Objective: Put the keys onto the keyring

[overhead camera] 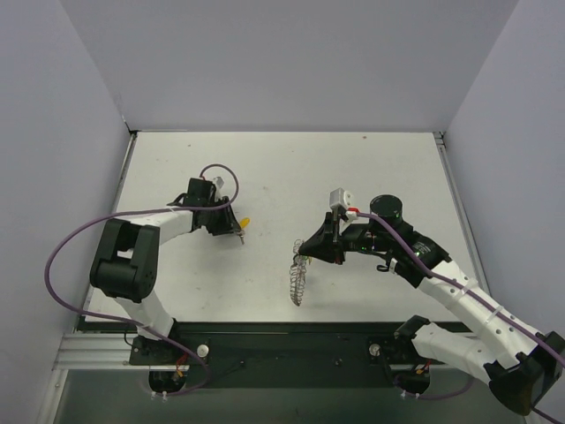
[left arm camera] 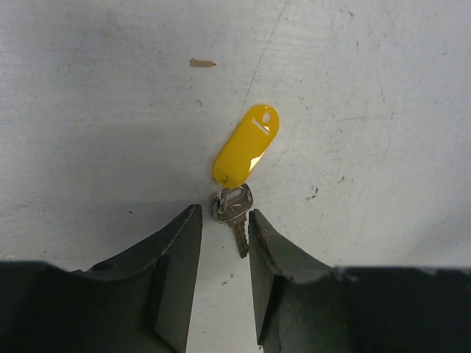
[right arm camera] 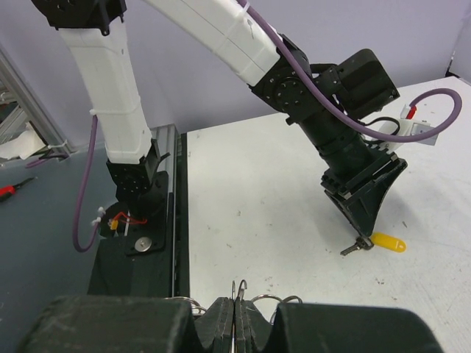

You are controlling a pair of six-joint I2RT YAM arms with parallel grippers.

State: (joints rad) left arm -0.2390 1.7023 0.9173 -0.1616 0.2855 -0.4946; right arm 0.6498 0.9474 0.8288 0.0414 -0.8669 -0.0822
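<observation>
Key (left arm camera: 234,209) with yellow tag (left arm camera: 246,147) lies flat on table (left arm camera: 88,110), blade between tips of left claw (left arm camera: 224,228), fingers spread, not pinching. Right of key, well apart, keyring (overhead camera: 298,283) dangles off table from right claw (overhead camera: 305,251), pressed together on it.

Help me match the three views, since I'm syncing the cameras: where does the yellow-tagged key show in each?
Top external: the yellow-tagged key lies left of centre, at the tip of the left end effector.
Left wrist: the key is mid-frame, its blade between the open fingers.
Right wrist: the key is at lower right, on the table.
Shared landmark: the left end effector, right at the key in every view.
</observation>
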